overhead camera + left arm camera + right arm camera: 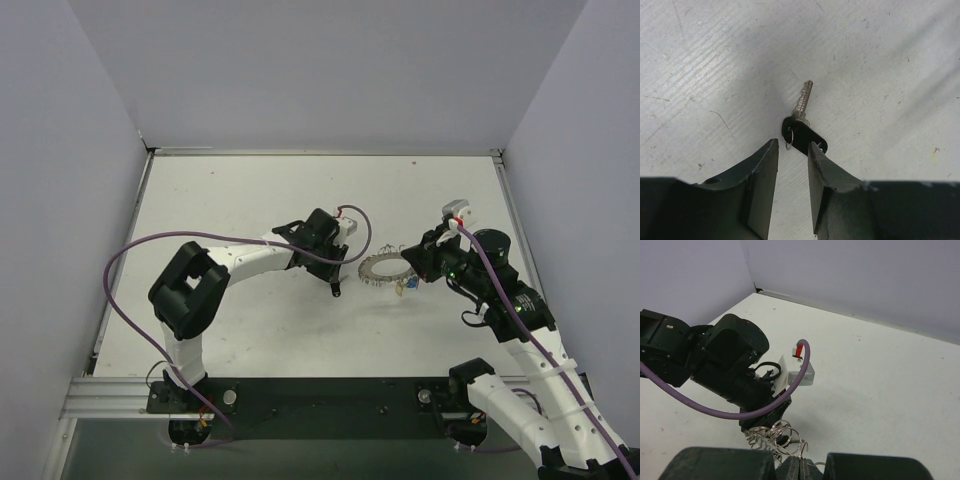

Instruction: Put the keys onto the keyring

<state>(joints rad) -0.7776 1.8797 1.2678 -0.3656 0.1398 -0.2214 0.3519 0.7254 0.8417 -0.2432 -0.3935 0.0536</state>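
Note:
A small silver key with a black head [803, 134] lies flat on the white table. My left gripper [792, 146] is open just above it, and the key's head sits at the fingertips, partly behind the right finger. In the top view the left gripper [335, 285] points down, left of the keyring [383, 270]. The keyring is a jagged silvery ring with smaller wire rings on it [771, 436]. My right gripper [801, 464] is shut on a wire at its near edge and holds it from the right [412, 267]. Small coloured keys [404, 288] show at the ring's right end.
The left arm's wrist with its purple cable [730, 415] sits right behind the keyring in the right wrist view. Grey walls [300, 70] enclose the table on three sides. A metal rail [120, 395] runs along the near edge.

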